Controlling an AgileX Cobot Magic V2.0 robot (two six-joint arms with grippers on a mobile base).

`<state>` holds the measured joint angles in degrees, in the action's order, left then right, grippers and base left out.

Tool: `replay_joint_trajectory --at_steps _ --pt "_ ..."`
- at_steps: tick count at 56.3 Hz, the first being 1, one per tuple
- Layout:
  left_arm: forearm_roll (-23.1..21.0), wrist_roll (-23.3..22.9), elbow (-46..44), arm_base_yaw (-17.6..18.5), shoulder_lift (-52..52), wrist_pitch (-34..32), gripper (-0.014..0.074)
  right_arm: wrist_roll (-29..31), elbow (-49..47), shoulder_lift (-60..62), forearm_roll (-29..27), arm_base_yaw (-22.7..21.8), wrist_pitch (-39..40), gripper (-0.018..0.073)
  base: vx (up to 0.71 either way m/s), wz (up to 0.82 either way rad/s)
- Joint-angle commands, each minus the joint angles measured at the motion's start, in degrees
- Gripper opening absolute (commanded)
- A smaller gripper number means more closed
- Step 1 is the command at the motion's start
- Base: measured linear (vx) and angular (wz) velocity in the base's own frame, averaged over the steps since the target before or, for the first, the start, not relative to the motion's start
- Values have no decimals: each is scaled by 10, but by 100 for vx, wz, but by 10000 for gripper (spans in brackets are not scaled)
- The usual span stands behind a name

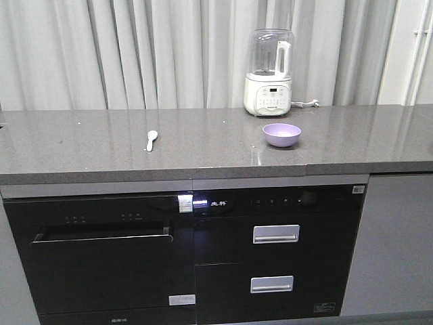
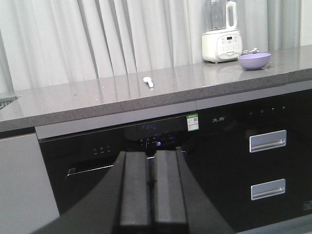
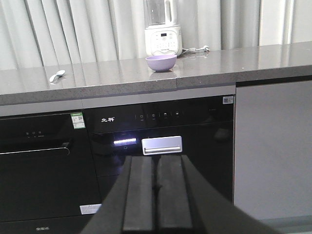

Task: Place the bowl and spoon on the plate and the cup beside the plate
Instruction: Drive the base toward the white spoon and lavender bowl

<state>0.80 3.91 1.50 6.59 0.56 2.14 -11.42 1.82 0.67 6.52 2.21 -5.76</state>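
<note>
The lavender bowl (image 1: 282,135) (image 2: 254,60) (image 3: 161,62) sits upright and empty on the grey countertop (image 1: 88,149), in front of a white blender. The pale spoon (image 1: 151,139) (image 2: 148,82) (image 3: 56,75) lies on the counter to the left of the bowl. No plate and no cup are in view. My left gripper (image 2: 150,154) is shut with nothing in it, held above counter height. My right gripper (image 3: 155,158) is also shut and empty, above counter height. Neither gripper shows in the front view.
A white blender (image 1: 269,73) with a clear jar stands at the back of the counter, its cord trailing right. Below are a black oven door (image 1: 101,257) and two drawers with silver handles (image 1: 276,233). Grey curtains (image 1: 135,47) hang behind.
</note>
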Motion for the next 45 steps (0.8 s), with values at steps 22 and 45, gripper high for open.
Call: replay_joint_trajectory --at_steps 22,45 --pt "-3 -1 -14 3 10 -47 -3 2 2 2 5 -3 46 -6 0 0" --pt "-3 -1 -14 3 10 -47 -3 2 2 2 5 -3 46 -6 0 -1"
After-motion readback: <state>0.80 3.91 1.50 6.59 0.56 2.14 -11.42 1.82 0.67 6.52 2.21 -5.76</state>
